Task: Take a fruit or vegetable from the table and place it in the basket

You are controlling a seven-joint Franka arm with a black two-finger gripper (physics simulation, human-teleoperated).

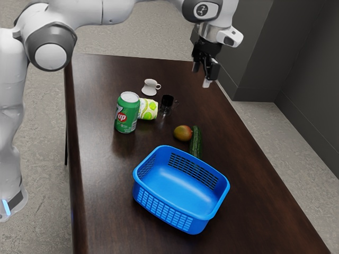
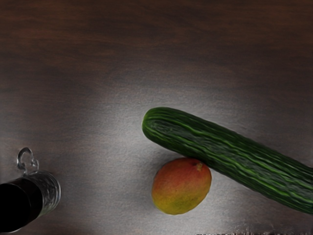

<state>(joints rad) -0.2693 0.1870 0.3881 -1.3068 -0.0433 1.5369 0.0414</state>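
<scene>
Mango (image 2: 181,186) and cucumber (image 2: 230,152) are lying side by side on the table (image 1: 106,211); the jaws (image 1: 202,76) are hovering above, spread apart and grasping nothing, so gripping, lifting, carrying and releasing are all seemingly awaiting their turn; farther out, the blue basket (image 1: 146,199) is standing upright, its rim hiding the cucumber's end; the wrist view is cropping cucumber and dark glass mug (image 2: 22,203); whether mango and cucumber are touching, I am not discerning.
</scene>
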